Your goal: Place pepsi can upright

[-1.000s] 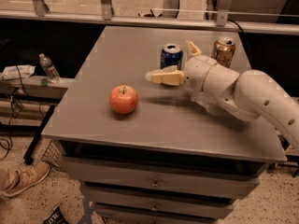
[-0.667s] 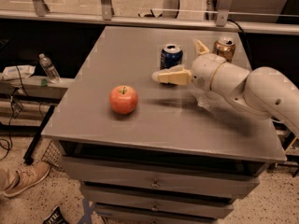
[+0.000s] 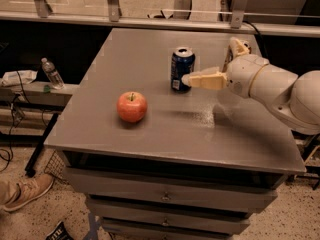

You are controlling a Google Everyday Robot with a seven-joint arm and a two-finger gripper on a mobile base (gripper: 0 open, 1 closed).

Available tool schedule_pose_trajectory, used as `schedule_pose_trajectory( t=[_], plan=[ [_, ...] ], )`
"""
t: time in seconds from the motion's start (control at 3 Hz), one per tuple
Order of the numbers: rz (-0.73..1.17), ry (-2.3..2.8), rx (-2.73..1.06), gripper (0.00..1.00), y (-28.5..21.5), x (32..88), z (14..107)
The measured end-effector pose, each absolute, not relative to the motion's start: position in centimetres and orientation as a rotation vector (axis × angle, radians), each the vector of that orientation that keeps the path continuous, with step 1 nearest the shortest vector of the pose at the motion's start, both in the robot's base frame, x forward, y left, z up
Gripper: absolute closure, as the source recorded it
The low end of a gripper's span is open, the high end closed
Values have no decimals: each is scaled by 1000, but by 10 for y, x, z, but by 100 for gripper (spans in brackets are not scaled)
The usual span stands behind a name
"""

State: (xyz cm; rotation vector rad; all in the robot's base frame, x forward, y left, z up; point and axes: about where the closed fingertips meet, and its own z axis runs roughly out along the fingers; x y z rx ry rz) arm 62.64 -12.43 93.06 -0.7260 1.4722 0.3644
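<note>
While the pepsi can stands on its base toward the back of the tabletop, silver top up, the gripper sits just to its right, jaws spread wide and nothing in them. One finger reaches out level to the can's lower right flank, with its tip right at the wall; touching or barely off, I cannot tell. The red apple is well apart, front-left. By the look of it the can is already upright, so a clean retreat is what matters now. It is thin aluminium, likely light, smooth and slick, easy to dent and easy to topple with a sideways nudge. If it needs taking again, go for the mid-body, square across the cylinder, with a gentle squeeze.
</note>
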Motion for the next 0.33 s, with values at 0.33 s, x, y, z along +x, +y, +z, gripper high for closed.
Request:
schedule_pose_trajectory(
  t=[0.33],
  plan=[
    [299, 1465, -677, 0, -153, 617, 944]
  ],
)
